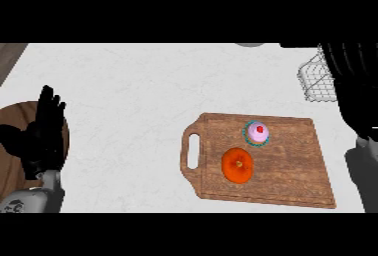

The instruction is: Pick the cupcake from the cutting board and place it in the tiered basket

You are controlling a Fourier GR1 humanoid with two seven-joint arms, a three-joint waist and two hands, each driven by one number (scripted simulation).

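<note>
Sitting on the wooden cutting board [295, 165], grainy and rectangular with a slot handle on its left side, is the cupcake [257, 132]; pink frosting, red dot on top, teal wrapper; a round orange tomato-looking thing [238, 165] lies just beside it; the wire tiered basket [317, 80] is at the upper right, partly cut off behind the right hand [353, 85], which is a dark blur, can't tell its fingers; left hand [44, 130] rests open at the left edge, fingers up, over a round brown wooden disc [15, 165]; counter [133, 90] is pale marble.
</note>
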